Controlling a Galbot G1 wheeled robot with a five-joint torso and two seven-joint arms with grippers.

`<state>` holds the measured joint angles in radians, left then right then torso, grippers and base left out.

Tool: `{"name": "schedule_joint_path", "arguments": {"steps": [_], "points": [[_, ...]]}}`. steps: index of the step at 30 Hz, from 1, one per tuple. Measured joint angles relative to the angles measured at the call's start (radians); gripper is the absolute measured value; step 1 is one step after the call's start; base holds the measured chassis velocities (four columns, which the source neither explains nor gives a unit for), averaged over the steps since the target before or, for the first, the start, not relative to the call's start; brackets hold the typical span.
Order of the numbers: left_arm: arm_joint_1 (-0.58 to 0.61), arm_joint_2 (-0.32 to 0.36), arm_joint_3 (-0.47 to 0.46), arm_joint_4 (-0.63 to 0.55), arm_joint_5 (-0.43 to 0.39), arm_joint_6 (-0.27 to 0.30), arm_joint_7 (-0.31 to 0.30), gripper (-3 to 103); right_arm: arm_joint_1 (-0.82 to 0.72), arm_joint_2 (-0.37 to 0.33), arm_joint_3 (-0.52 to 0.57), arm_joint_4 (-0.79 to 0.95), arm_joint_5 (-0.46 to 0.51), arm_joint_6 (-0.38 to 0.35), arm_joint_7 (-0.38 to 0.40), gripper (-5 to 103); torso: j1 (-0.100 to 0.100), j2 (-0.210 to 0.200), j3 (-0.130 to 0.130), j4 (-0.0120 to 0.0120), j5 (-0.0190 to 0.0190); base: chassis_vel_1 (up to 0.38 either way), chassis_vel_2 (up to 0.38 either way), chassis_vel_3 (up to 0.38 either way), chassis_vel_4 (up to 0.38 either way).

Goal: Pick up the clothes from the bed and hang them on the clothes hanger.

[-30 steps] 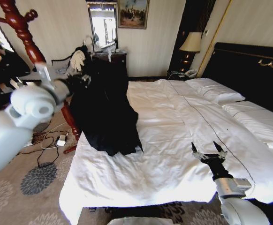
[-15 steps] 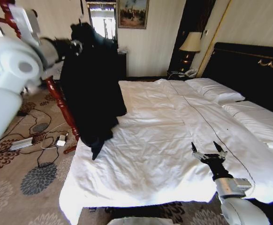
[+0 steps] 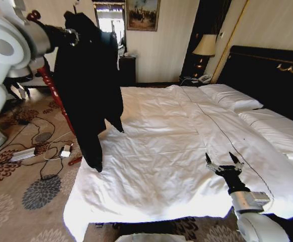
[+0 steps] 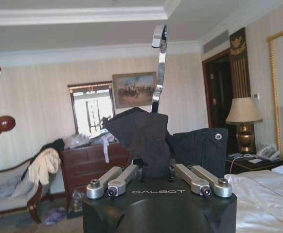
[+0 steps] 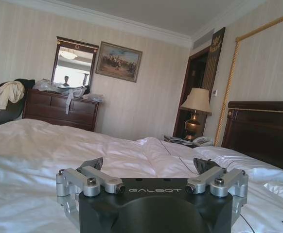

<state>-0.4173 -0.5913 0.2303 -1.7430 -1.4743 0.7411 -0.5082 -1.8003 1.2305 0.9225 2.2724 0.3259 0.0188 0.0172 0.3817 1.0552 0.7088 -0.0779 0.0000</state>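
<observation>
My left gripper [image 4: 153, 182] clamped on coat [image 3: 88, 85] and hanger [image 4: 158, 68], coat hanging below it beside bed [image 3: 187, 151], my right gripper [image 3: 224, 162] open above bed.

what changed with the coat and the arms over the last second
The left gripper, shut on the hanger with the black coat on it, rose from already high by the bed's left edge to higher up beside the wooden coat stand. The coat lifted off the sheets; now only its lower end hangs at the bed's edge. The right gripper stayed open over the bed's near right part.
</observation>
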Motion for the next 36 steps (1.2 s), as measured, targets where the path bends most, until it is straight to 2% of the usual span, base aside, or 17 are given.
{"name": "schedule_joint_path", "arguments": {"steps": [3, 9, 13, 15, 17, 19, 22, 29, 31, 33, 36], "points": [[-0.009, -0.053, 0.032, 0.12, -0.037, 0.0, 0.01, 17, 0.0, 0.0, 0.0, 0.0, 0.0, 0.0, 0.0, 100, 0.0, 0.0, 0.0, -0.0001, -0.0003, 0.0, 0.0, 0.0, 0.0], [-0.006, -0.102, 0.039, 0.192, -0.038, -0.003, 0.009, 17, 0.0, 0.0, 0.0, 0.0, 0.0, 0.0, 0.0, 100, 0.0, 0.0, 0.0, -0.0003, 0.0001, 0.0, 0.0, 0.0, 0.0], [-0.011, -0.139, 0.047, 0.25, -0.004, -0.003, 0.029, 17, 0.0, 0.0, 0.0, 0.0, 0.0, 0.0, 0.0, 100, 0.0, 0.0, 0.0, 0.0003, -0.0001, 0.0, 0.0, 0.0, 0.0], [-0.013, -0.165, 0.047, 0.296, 0.049, -0.003, 0.052, 16, 0.0, 0.0, 0.0, 0.0, 0.0, 0.0, 0.0, 100, 0.0, 0.0, 0.0, -0.0001, 0.0001, 0.0, 0.0, 0.0, 0.0], [-0.02, -0.193, 0.047, 0.344, 0.085, -0.004, 0.073, 16, 0.0, 0.0, 0.0, 0.0, 0.0, 0.0, 0.0, 100, 0.0, 0.0, 0.0, 0.0001, 0.0, 0.0, 0.0, 0.0, 0.0], [-0.038, -0.25, 0.043, 0.433, 0.111, -0.004, 0.093, 16, 0.0, 0.0, 0.0, 0.0, 0.0, 0.0, 0.0, 100, 0.0, 0.0, 0.0, 0.0, -0.0001, 0.0, 0.0, 0.0, 0.0], [-0.046, -0.284, 0.048, 0.481, 0.129, -0.007, 0.112, 16, 0.0, 0.0, 0.0, 0.0, 0.0, 0.0, 0.0, 100, 0.0, 0.0, 0.0, 0.0, 0.0003, 0.0, 0.0, 0.0, 0.0], [-0.058, -0.428, 0.073, 0.686, 0.19, -0.062, 0.174, 16, 0.0, 0.0, 0.0, 0.0, 0.0, 0.0, 0.0, 100, 0.0, 0.0, 0.0, -0.0005, 0.0002, 0.0, 0.0, 0.0, 0.0], [-0.07, -0.446, 0.084, 0.727, 0.194, -0.067, 0.18, 16, 0.0, 0.0, 0.0, 0.0, 0.0, 0.0, 0.0, 100, 0.0, 0.0, 0.0, -0.0006, 0.0003, 0.0, 0.0, 0.0, 0.0], [-0.099, -0.481, 0.101, 0.826, 0.225, -0.092, 0.218, 16, 0.0, 0.0, 0.0, 0.0, 0.0, 0.0, 0.0, 100, 0.0, 0.0, 0.0, -0.0003, 0.0002, 0.0, 0.0, 0.0, 0.0], [-0.119, -0.5, 0.117, 0.895, 0.254, -0.114, 0.251, 16, 0.0, 0.0, 0.0, 0.0, 0.0, 0.0, 0.0, 100, 0.0, 0.0, 0.0, 0.0002, 0.0, 0.0, 0.0, 0.0, 0.0]]}}
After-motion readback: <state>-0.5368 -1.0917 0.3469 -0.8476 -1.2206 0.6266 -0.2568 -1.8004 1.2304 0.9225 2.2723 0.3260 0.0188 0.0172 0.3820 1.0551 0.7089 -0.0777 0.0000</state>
